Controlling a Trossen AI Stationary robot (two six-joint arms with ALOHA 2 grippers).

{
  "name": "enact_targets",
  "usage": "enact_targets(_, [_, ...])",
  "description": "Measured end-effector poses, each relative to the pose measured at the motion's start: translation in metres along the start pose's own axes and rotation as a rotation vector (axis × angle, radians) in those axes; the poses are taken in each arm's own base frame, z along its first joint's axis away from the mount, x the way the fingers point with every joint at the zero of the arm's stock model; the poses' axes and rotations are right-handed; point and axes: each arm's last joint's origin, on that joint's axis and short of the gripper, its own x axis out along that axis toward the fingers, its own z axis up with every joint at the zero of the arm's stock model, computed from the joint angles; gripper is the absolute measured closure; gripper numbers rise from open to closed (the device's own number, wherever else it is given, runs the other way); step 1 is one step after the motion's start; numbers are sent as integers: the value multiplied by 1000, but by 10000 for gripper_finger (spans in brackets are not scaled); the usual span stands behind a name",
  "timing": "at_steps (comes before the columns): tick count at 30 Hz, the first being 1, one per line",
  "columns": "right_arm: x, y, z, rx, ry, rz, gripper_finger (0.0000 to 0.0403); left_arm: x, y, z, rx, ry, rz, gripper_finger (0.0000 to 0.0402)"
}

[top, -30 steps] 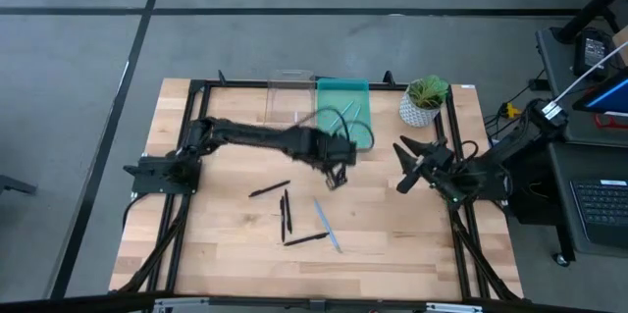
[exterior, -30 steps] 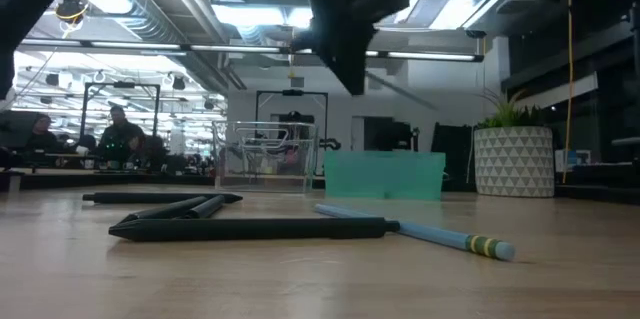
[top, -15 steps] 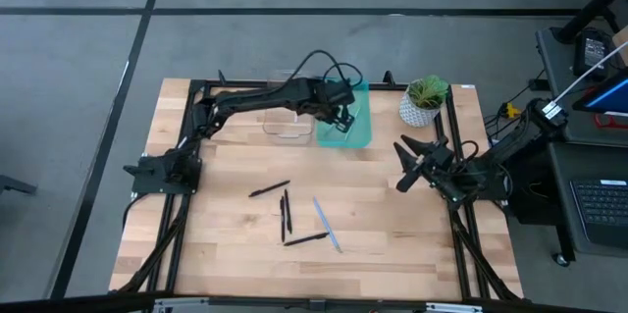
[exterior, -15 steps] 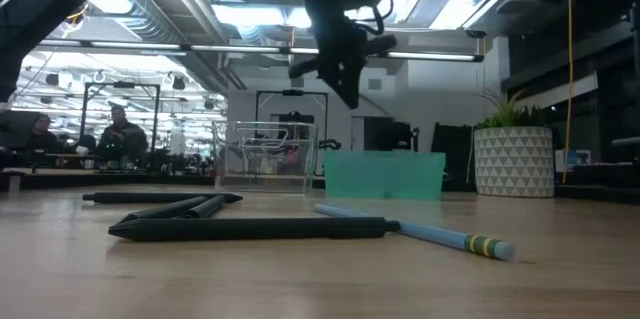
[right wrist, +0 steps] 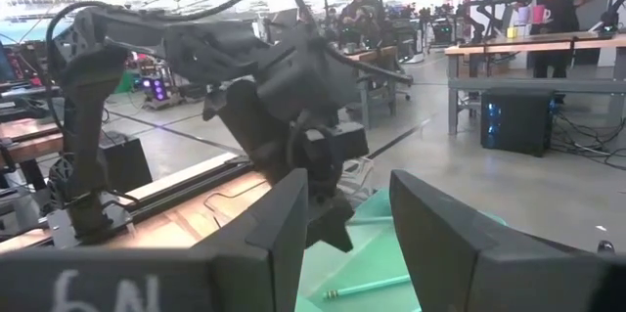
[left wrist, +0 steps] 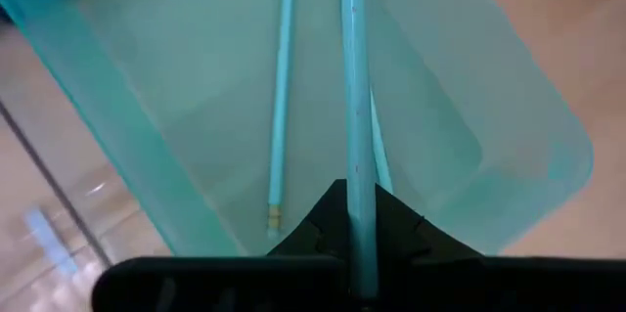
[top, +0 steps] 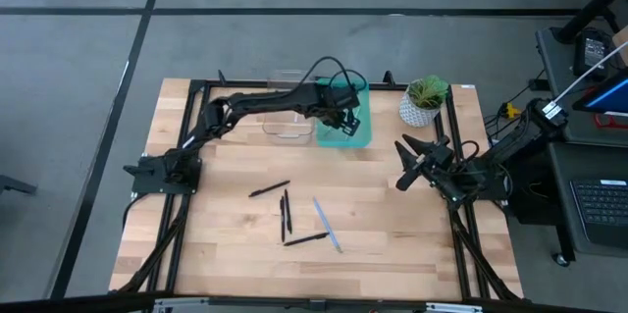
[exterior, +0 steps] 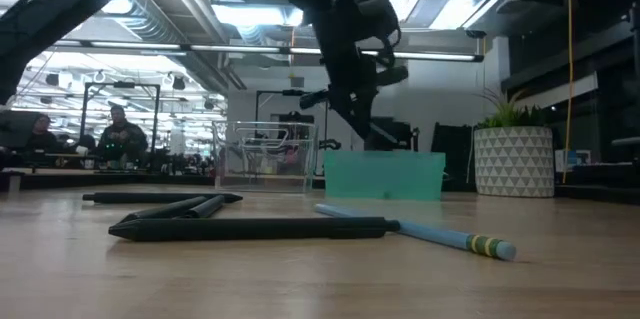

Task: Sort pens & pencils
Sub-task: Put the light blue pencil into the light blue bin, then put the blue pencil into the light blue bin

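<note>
- Four black pens [top: 286, 213] lie loose on the light wooden worktop [top: 235, 254] near its middle, toward the front edge; one light blue pencil [top: 327, 225] rests just beside them.
- Clear bin [top: 288, 107] stands at the back edge, touching the teal bin [top: 365, 136] on its right.
- Left gripper [top: 344, 117] hangs over the teal bin, fingers pinching a light blue pencil [left wrist: 354, 136]; other blue pencils [left wrist: 281, 87] lie inside.
- Potted plant [top: 424, 100] occupies the back right corner.
- Right gripper [top: 404, 164] waits near the right edge, fingers spread, holding nothing.
- Room behind: workbenches, ceiling lights, seated people [exterior: 118, 131].
</note>
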Motion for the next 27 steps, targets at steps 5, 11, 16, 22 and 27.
enact_targets(5, [0,0,0,-6,1,0,253,13,7,3,-18,18,14,387])
enact_targets(11, [0,0,-1,-16,2,0,253,11,9,7,-27,9,-5,325])
enact_targets(16, [0,0,-1,-17,2,0,253,11,7,9,-19,-4,-27,288])
enact_targets(22, [0,1,-3,-45,5,1,253,-27,-9,28,101,-14,-240,283])
enact_targets(27, [-1,1,-3,-47,6,5,253,-86,-26,24,276,85,-389,281])
